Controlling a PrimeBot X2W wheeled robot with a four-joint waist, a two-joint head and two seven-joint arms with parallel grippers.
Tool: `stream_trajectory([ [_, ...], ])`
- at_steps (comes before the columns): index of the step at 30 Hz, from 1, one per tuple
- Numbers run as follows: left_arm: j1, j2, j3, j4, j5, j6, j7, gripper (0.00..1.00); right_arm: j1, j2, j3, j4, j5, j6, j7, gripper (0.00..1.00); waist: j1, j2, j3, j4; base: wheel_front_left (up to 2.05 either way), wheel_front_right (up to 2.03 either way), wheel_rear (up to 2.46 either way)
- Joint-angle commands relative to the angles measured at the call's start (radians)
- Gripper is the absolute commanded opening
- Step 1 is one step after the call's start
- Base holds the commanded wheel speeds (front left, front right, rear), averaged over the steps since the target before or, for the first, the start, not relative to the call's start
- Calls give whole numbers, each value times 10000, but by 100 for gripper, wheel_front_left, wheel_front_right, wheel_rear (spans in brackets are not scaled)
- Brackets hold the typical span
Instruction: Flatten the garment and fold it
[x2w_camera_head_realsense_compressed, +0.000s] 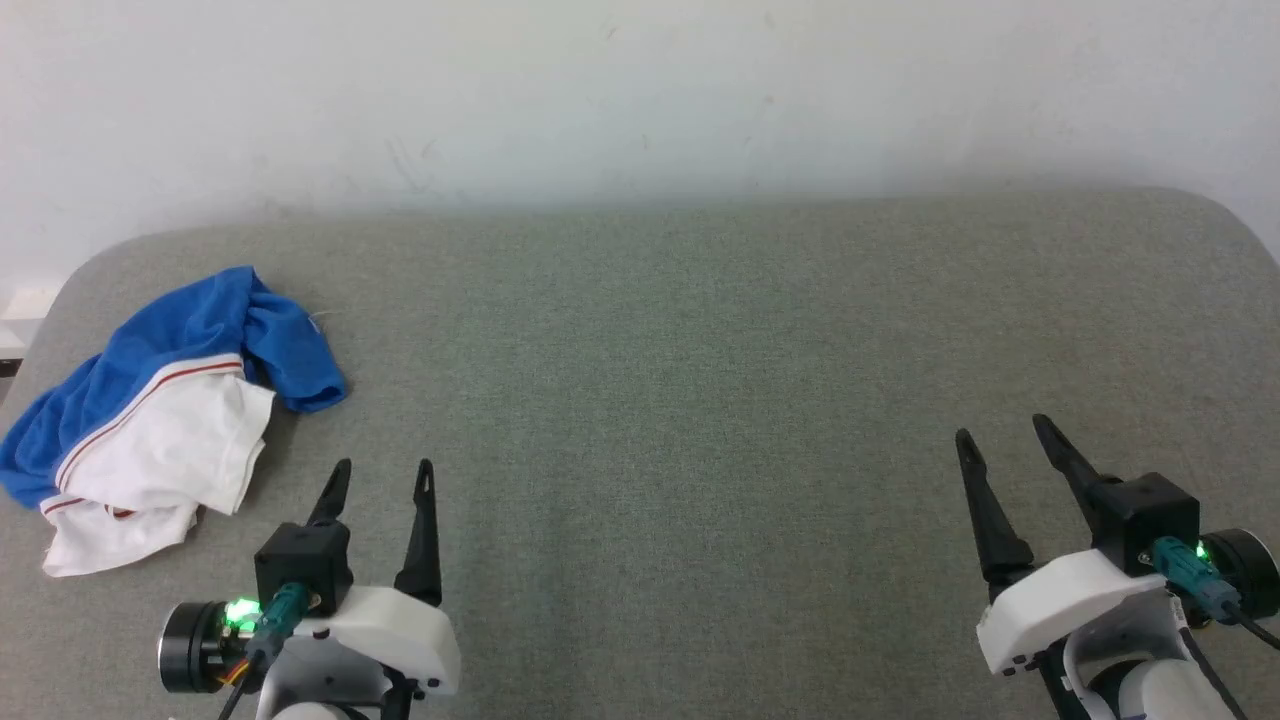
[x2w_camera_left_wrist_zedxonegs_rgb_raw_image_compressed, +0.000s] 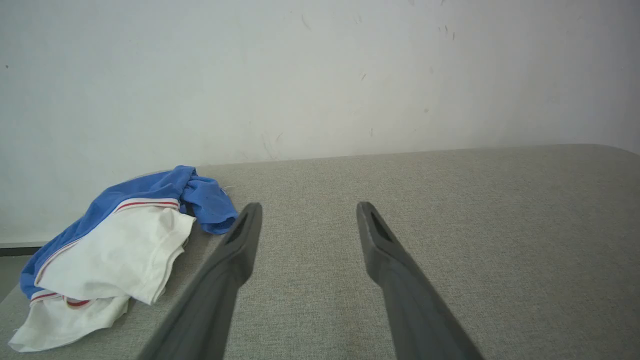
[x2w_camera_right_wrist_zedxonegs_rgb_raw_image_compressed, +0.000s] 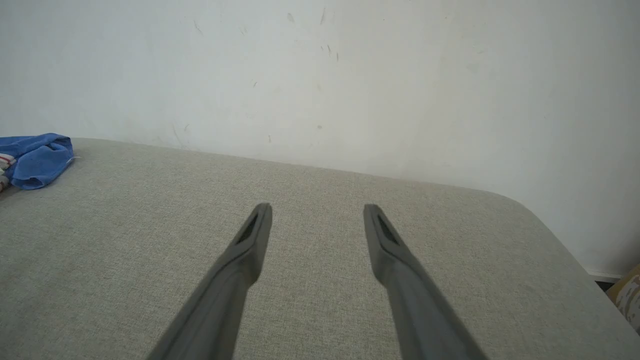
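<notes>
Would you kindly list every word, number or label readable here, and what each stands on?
None can be read.
The crumpled blue-and-white jersey garment bares no print, just red-and-white striped trim.
Marks on the tan object at the right wrist view's edge are too blurred.

Left of the left gripper (x2w_camera_head_realsense_compressed: 385, 467), the garment (x2w_camera_head_realsense_compressed: 170, 400) is soft, matt jersey cloth, crumpled. Under the gripper the table (x2w_camera_head_realsense_compressed: 700, 380) wears coarse woven grey fabric. Its fingers (x2w_camera_head_realsense_compressed: 424, 530) look matt dark plastic; beyond them, the wall (x2w_camera_head_realsense_compressed: 640, 90) is matt, scuffed paint.
</notes>
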Motion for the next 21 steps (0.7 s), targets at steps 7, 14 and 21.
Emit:
stream_trajectory([
  [7, 69, -6, -67, 10, -97, 33, -239, 100, 62, 5, -212, 45, 156, -2, -229, 100, 0, 0, 15, 25, 0, 0, 0],
  [14, 103, -9, -125, 6, -156, 58, -385, 100, 92, 7, -360, 34, 202, -3, -375, 100, 0, 0, 31, 119, 0, 0, 0],
  [21, 133, -12, -181, -45, -272, 119, -532, 100, 132, 10, -495, 9, 236, -4, -521, 100, 0, 0, 46, 311, 0, 0, 0],
])
